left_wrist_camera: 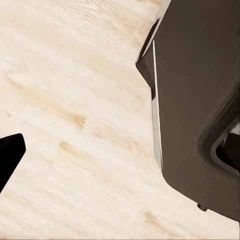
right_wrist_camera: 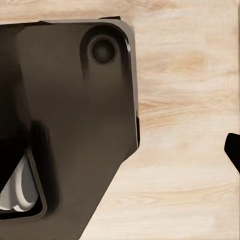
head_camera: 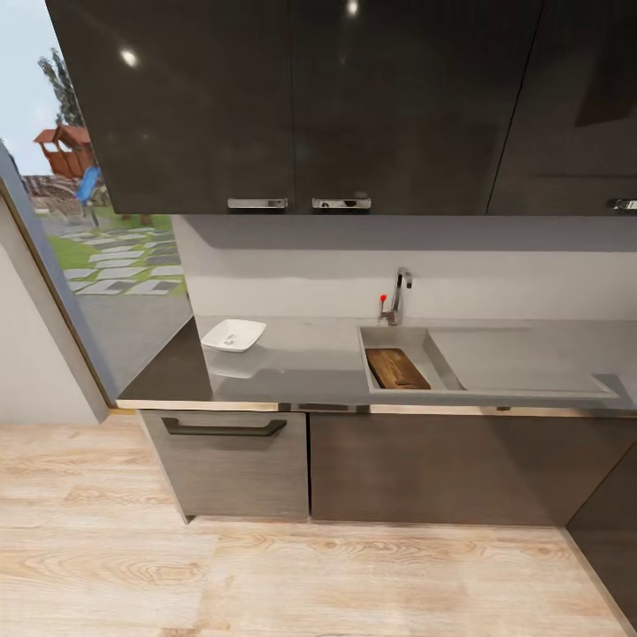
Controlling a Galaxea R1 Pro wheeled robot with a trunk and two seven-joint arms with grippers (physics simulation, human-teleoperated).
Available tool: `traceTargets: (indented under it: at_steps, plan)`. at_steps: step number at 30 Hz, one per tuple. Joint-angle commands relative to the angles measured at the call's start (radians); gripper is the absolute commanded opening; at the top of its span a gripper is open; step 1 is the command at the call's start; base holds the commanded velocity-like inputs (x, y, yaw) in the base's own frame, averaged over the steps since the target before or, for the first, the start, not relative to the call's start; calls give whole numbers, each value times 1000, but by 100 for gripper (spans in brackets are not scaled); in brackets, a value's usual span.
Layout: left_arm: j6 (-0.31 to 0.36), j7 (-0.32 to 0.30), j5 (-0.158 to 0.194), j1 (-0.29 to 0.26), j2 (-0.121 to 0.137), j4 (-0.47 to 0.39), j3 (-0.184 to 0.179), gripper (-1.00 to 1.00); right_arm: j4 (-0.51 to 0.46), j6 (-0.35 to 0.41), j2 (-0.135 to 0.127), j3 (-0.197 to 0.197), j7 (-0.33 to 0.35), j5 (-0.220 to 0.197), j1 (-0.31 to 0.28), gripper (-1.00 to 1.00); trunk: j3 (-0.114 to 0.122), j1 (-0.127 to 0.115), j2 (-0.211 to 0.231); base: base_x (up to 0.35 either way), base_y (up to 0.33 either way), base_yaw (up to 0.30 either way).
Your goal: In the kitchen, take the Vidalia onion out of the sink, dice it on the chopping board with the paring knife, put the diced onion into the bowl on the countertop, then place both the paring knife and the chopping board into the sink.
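A: We are standing back from the countertop [head_camera: 310,363], and the chopping board [head_camera: 397,368] already lies in the sink [head_camera: 389,336] basin, below the faucet [head_camera: 400,296]. The bowl [head_camera: 234,335] sits on the counter, well to the left of the sink.

B: Does the bowl hold anything? We see faint specks inside, possibly diced onion, but it is too small to tell.

A: Agreed. We can't pick out the paring knife either; it may lie beside or under the board, hidden by the basin wall.

B: If we must handle the board again, it looks stiff and flat, fairly heavy, so we would take it by a long edge. The bowl seems light and breakable; the flared rim is the place to hold.

A: As for our grippers, both wrist views look down at the wooden floor [left_wrist_camera: 75,110] and the robot's dark base [right_wrist_camera: 70,125]. We cannot tell how far either stands open, or whether they carry anything.
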Motion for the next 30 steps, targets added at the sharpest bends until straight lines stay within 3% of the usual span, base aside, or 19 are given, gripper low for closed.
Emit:
traceTargets:
  at_steps: [1,9,30]
  plan:
    - [-1,2,10,0,0,5,-2,100,1,-14,0,-7,2,-2,-1,100,-2,1,-2,0,0,0]
    - [-1,2,9,0,21,31,-3,100,0,-132,0,-8,1,-3,-1,100,-2,1,-2,0,0,0]
    - [-1,2,7,0,26,35,-3,100,0,-142,0,-8,1,-3,-1,100,-2,1,-2,0,0,0]
